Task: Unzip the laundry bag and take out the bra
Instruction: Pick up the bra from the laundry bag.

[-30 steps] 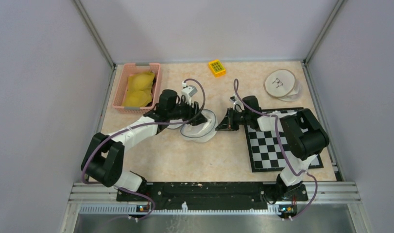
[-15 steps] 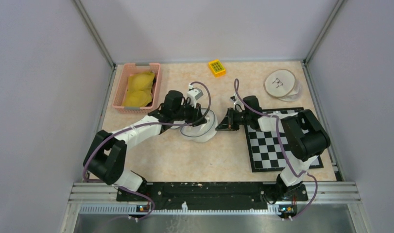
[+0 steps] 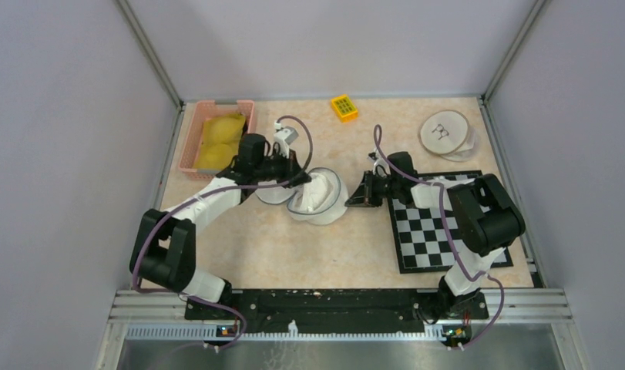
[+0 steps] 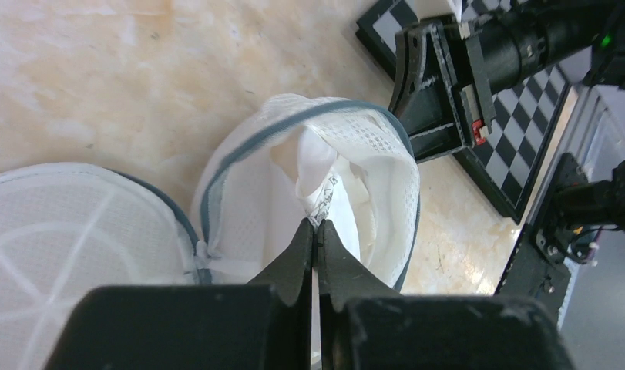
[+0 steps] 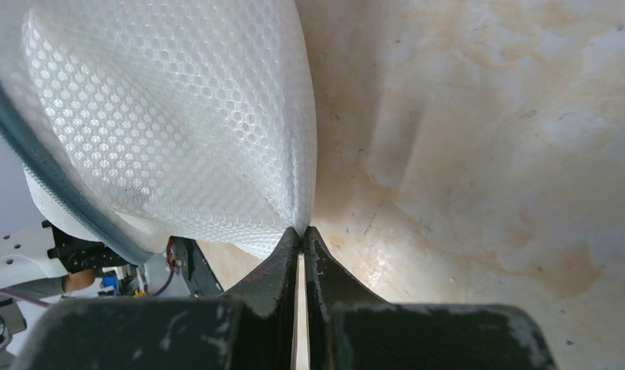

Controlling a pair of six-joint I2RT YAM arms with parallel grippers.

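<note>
**Top external view.** The laundry bag (image 3: 318, 202) stood unzipped, with its round flap (image 3: 272, 194) folded open at the bag's left side. The left gripper (image 3: 300, 179) reached into the bag's mouth, and the right gripper (image 3: 352, 197) met the bag's right wall.

**Left wrist view.** The left gripper (image 4: 315, 228) was pinched shut on a fold of the bra (image 4: 318, 166), which lay inside the bag, white against white mesh. The hold looked thin. A quick pull would probably let the fabric slip free, or a strap could catch on the zipper edge (image 4: 294, 127).

**Right wrist view.** The right gripper (image 5: 302, 230) was closed on a small pleat of the laundry bag (image 5: 178, 116). If that pinch gave way, the bag would likely be dragged along with the bra.
</note>
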